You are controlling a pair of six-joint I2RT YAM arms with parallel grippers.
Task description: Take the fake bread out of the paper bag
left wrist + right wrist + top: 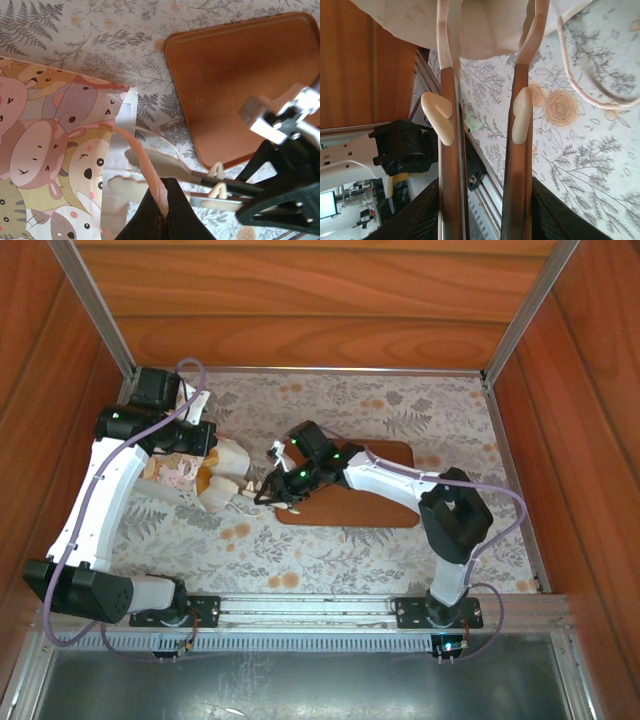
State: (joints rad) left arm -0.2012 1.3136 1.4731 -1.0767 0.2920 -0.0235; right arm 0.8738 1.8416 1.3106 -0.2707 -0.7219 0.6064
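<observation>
floral table [400,410]; paper bag [228,475] partly hidden, seemingly under left arm [105,490]

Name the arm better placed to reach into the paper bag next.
Right. The left gripper is shut on the edge of the paper bag, steadying it; the right gripper is open, fingertips at the bag's mouth.

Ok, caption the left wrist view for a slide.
Left end effector pinching the paper bag, right end effector at its mouth, tray beyond.
</observation>
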